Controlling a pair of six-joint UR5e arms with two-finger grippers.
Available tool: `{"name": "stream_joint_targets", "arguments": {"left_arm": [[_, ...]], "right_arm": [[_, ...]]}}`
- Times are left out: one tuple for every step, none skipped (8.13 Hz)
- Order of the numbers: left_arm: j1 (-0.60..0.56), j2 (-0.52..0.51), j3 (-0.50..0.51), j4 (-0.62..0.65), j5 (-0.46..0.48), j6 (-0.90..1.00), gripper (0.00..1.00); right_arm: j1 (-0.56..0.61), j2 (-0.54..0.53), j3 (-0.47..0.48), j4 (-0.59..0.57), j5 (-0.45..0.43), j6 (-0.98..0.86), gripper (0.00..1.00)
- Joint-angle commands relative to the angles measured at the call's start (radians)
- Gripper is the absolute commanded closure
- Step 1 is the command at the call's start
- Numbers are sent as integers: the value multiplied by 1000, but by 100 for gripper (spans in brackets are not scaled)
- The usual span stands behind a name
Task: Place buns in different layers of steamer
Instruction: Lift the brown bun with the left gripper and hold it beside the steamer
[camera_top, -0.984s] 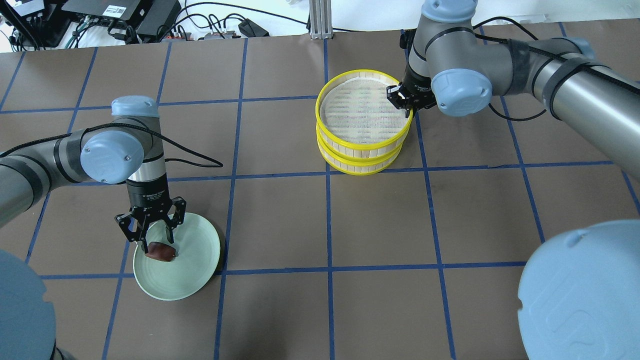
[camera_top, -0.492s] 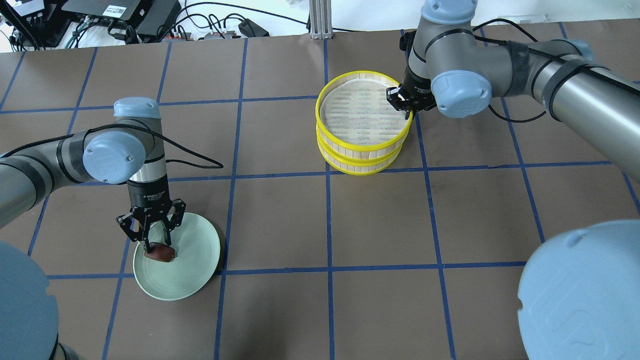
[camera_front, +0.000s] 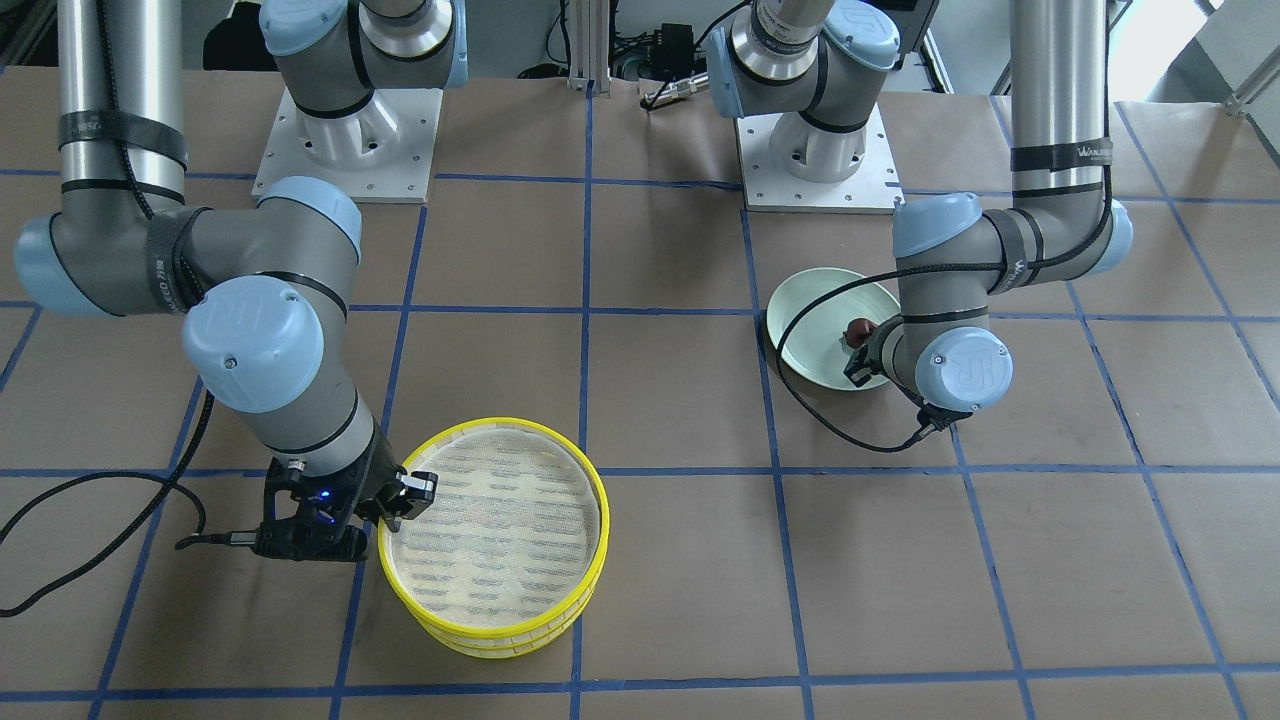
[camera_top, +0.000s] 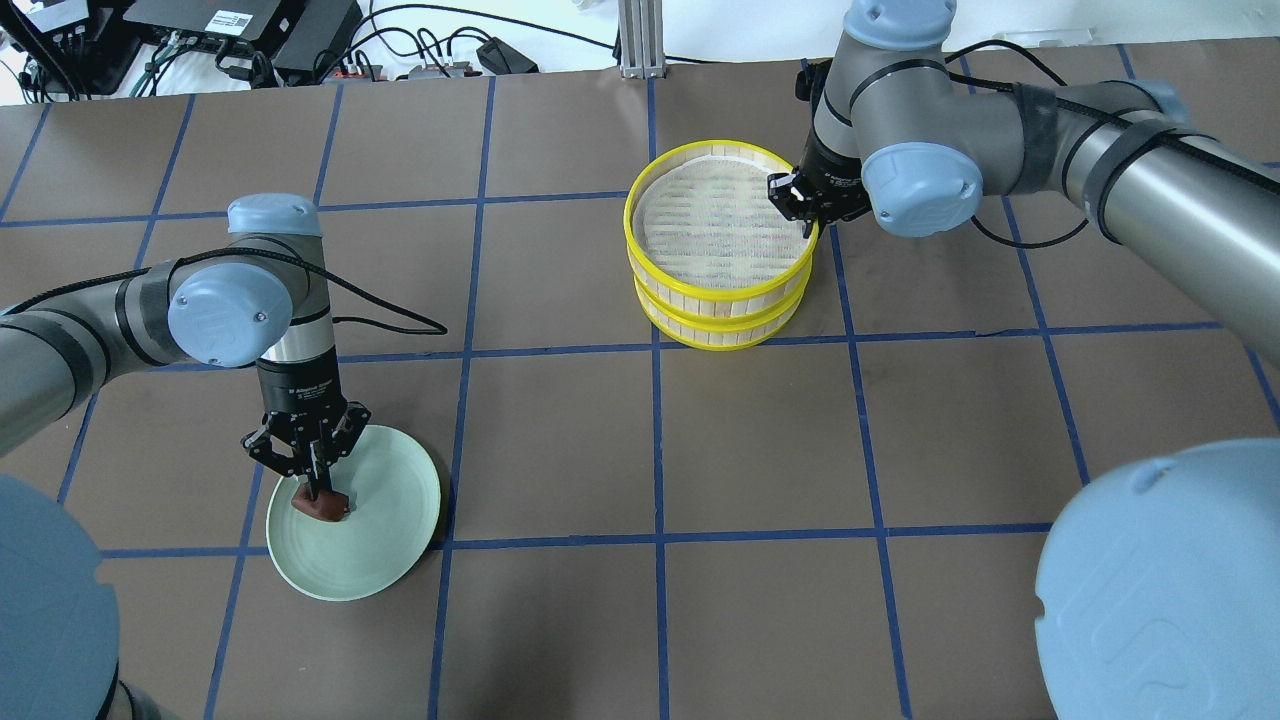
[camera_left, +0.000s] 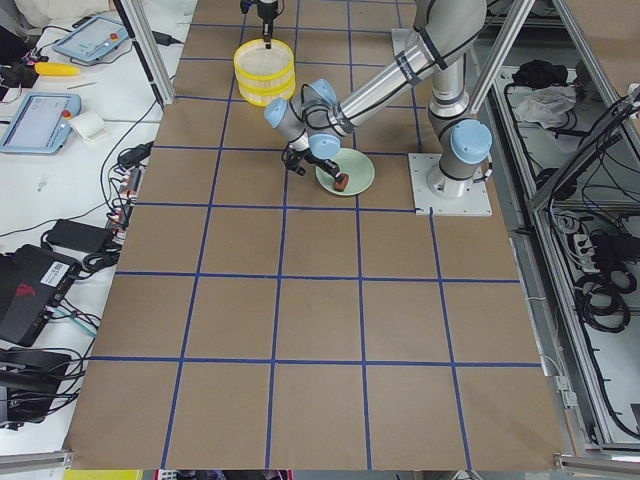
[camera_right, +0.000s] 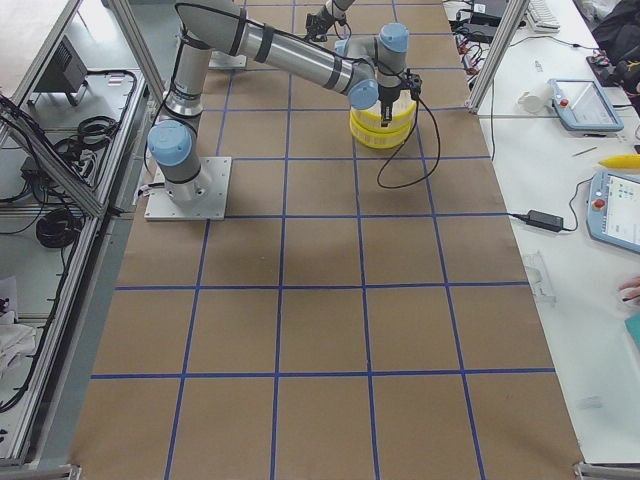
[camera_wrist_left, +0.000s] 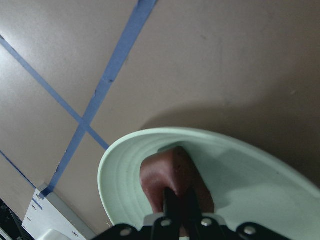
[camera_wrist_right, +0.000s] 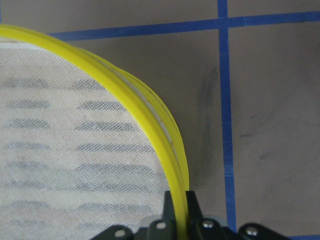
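The dark reddish-brown bun (camera_top: 322, 506) lies on the left part of a pale green plate (camera_top: 390, 520). My left gripper (camera_top: 314, 490) points down at a slant, its fingers pinched together on the bun's top; the left wrist view shows them closed against the bun (camera_wrist_left: 165, 175). The steamer is two stacked yellow-rimmed trays. My right gripper (camera_top: 795, 200) is shut on the right rim of the top tray (camera_top: 720, 293), which sits slightly offset over the lower tray (camera_top: 720, 340). The right wrist view shows the yellow rim (camera_wrist_right: 125, 95) between the fingers. The top tray's mesh is bare. The cream-white bun is not visible.
The brown table has blue tape grid lines. Cables and electronics (camera_top: 240, 40) lie along the far edge, and a metal post (camera_top: 640, 40) stands behind the steamer. The plate shows in the front-facing view (camera_front: 815, 330) near the left arm's base.
My left gripper's fingers have closed from open onto the brown bun. The top steamer tray, held by my right gripper, has shifted slightly left relative to the lower tray.
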Motion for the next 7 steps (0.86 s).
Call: {"name": "stream_joint_targets", "arguments": {"left_arm": [[-1,7,49,1,-40,-1,100],[-4,16,85,-2,-40,-1,100],[-6,17,120,-2,-40,4,100],[-8,15,146,5,-43,10,100],[-15,15,172,7,-40,27,100],[-17,15,200,9,-40,73,100],[-17,17,226,9,-38,88,100]], "right_arm": [[-2,1,0,-1,-13,-2,85],[-2,1,0,0,-13,-2,84],[-2,1,2,-1,-12,0,83],[-2,1,0,-3,-7,0,77],[-2,1,0,-12,-7,0,66],[-2,1,0,-15,-6,1,57],[-2,1,2,-17,-10,1,55]]}}
